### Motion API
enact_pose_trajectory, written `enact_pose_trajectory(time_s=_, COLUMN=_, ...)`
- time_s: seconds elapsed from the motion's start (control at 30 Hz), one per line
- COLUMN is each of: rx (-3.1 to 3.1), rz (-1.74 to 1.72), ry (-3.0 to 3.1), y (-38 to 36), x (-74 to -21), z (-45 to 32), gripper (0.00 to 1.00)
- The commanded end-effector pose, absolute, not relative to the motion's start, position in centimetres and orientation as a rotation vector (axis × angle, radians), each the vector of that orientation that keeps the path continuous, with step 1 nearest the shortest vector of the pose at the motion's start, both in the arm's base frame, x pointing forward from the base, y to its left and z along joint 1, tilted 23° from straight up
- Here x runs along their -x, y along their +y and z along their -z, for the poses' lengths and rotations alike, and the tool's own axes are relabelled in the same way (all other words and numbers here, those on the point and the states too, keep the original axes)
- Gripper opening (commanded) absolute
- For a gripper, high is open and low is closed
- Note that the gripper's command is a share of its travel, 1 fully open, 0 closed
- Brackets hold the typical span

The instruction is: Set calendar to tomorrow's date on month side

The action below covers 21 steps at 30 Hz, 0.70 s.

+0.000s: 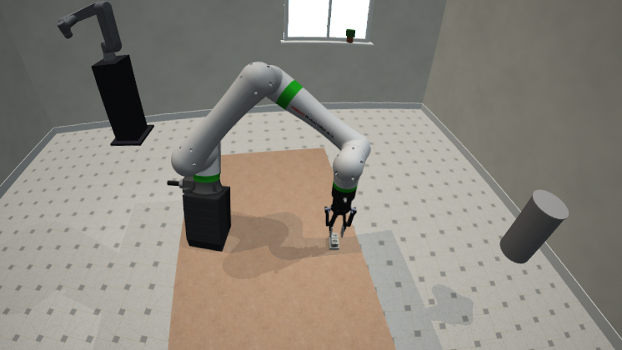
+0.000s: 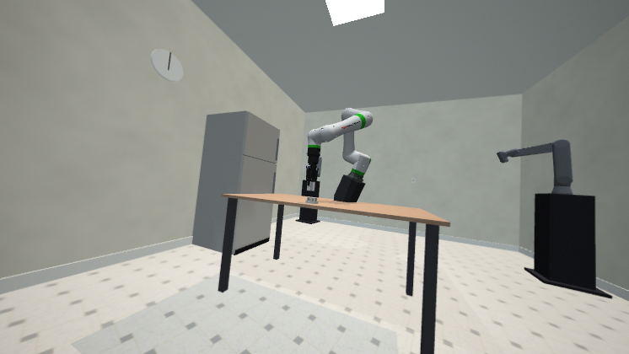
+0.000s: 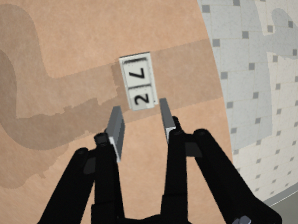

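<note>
Gripper poised above the calendar, before any cube is taken.

The gripper (image 3: 141, 128) hangs over the calendar (image 3: 137, 82), which sits on the table (image 1: 269, 304) near its right edge, just below centre in the top view and just above centre in the wrist view. The fingers are part-way spread with nothing between them, and they end short of the nearest cube, not touching it. In the wrist view the top faces of the two cubes read 2 and 7; the tray and the month's name are too small to make out. The step in hand appears to be the approach to the first pick. The next move probably calls for a straight descent so the fingers straddle one cube alone, then a firm close before lifting and turning it.
</note>
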State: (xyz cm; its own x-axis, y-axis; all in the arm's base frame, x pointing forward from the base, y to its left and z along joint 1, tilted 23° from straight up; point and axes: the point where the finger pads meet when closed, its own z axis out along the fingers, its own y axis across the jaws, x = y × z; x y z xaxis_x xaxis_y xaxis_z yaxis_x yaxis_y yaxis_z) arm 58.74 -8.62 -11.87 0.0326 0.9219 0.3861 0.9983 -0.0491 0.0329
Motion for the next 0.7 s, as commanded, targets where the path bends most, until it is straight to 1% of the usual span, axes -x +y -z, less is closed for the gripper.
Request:
enact_pose_trajectory(time_s=0.0, rx=2.064, rz=0.449, ry=-1.978, y=-8.6, x=-58.8, z=12.1, gripper=0.36)
enact_pose_trajectory(time_s=0.67, rx=2.064, rz=0.449, ry=-1.978, y=-7.6, x=-58.9, z=14.5, gripper=0.36)
